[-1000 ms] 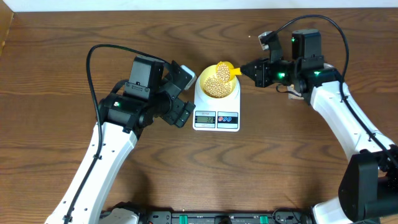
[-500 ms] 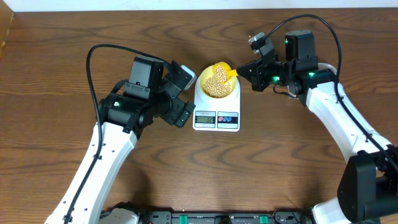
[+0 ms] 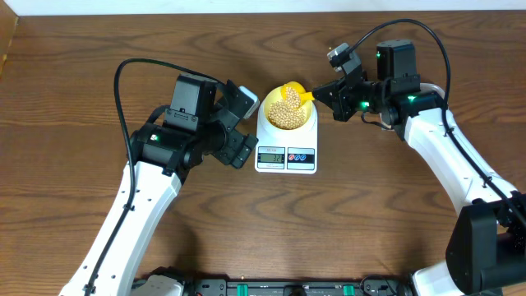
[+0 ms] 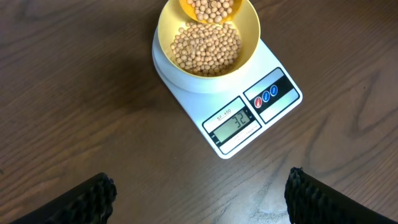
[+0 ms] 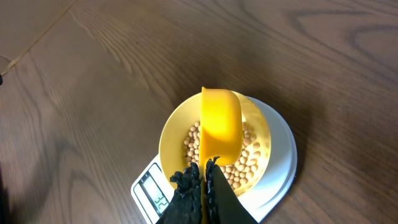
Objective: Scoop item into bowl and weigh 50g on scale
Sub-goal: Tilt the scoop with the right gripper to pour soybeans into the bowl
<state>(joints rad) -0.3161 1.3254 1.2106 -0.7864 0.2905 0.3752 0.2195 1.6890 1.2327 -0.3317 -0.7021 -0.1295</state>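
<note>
The pale yellow bowl [image 3: 267, 103] stands on the white scale [image 3: 286, 164], partly filled with beige beans [image 3: 284, 115]. The scale's display [image 4: 234, 122] reads 32. My right gripper [image 3: 323, 93] is shut on the handle of a bright yellow scoop [image 3: 295, 89], which is tilted over the bowl's far rim. The left wrist view shows beans in the scoop [image 4: 211, 6] above the bowl [image 4: 165, 28]. From the right wrist, the scoop [image 5: 221, 118] hides part of the beans [image 5: 249, 163] in the bowl [image 5: 168, 143]. My left gripper [image 3: 250, 129] is open and empty, just left of the scale.
Dark wood table [image 3: 370, 222] all round the scale [image 5: 285, 155]. The left gripper [image 4: 200, 186] hovers over bare wood left of the scale [image 4: 273, 109]. The right gripper [image 5: 205, 171] hangs just right of the bowl's rim.
The right gripper has shifted slightly left and rolled, tipping the scoop over the bowl; beans have dropped onto the pile. The left arm has not moved.
</note>
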